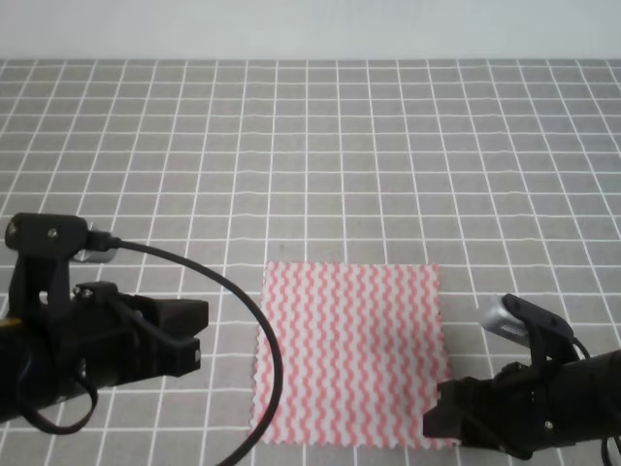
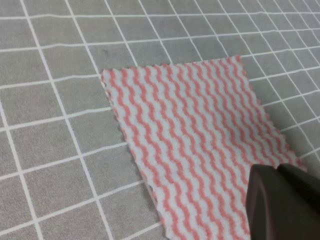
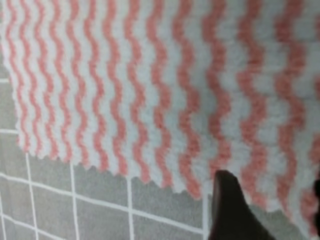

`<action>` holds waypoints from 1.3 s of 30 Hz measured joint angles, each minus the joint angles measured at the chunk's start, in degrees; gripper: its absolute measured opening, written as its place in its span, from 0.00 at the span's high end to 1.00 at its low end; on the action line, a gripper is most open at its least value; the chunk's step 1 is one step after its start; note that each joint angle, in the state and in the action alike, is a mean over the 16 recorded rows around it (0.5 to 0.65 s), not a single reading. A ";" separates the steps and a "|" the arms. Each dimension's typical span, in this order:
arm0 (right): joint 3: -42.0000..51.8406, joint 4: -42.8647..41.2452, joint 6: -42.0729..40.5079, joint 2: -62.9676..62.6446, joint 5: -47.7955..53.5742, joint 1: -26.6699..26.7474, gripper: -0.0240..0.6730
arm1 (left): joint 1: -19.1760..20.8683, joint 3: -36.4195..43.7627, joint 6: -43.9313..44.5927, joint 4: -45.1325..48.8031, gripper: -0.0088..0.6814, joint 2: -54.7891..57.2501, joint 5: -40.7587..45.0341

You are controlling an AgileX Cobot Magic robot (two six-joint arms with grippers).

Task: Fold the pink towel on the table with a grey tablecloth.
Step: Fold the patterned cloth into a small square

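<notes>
The pink towel (image 1: 349,354) lies flat and unfolded on the table with a grey tablecloth (image 1: 320,165), near its front edge. My left gripper (image 1: 202,335) hovers just left of the towel. In the left wrist view the towel (image 2: 195,145) fills the middle, and the left gripper (image 2: 277,171) shows at the bottom right with its dark fingers pressed together and nothing held. My right gripper (image 1: 439,417) sits at the towel's front right corner. Up close, the right gripper (image 3: 270,187) is open, with one finger (image 3: 225,207) over the towel's (image 3: 150,85) scalloped edge.
The grey gridded cloth stretches far behind and to both sides of the towel. A black cable (image 1: 243,301) loops from the left arm (image 1: 58,320) down along the towel's left edge. A pale wall (image 1: 310,29) bounds the back.
</notes>
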 joint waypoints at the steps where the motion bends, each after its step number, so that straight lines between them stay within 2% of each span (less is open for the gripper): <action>1: -0.04 -0.09 -0.07 -0.03 0.13 0.00 0.55 | 0.00 0.00 0.00 0.00 0.99 0.00 -0.01; 6: -0.34 -0.84 0.20 0.13 -0.02 0.02 0.60 | 0.00 0.00 0.00 0.00 0.99 -0.04 0.13; 15: -0.47 -3.30 2.52 0.05 -0.94 0.03 0.81 | 0.00 -0.01 0.89 0.30 0.99 0.08 0.18; 22: -1.88 -4.29 4.07 0.15 -1.49 0.04 0.96 | 0.00 0.00 6.07 0.58 0.99 0.08 0.57; 26: -3.69 -4.08 4.21 0.16 -1.87 0.04 0.98 | 0.00 0.00 10.90 0.65 0.98 0.12 1.37; 30: -6.17 -3.82 4.16 0.41 -2.38 0.04 0.99 | 0.00 0.00 16.26 0.60 0.92 0.12 2.65; 39: -12.02 -3.15 3.42 2.29 -3.59 0.02 0.99 | 0.00 -0.01 27.80 -0.70 0.65 2.32 6.47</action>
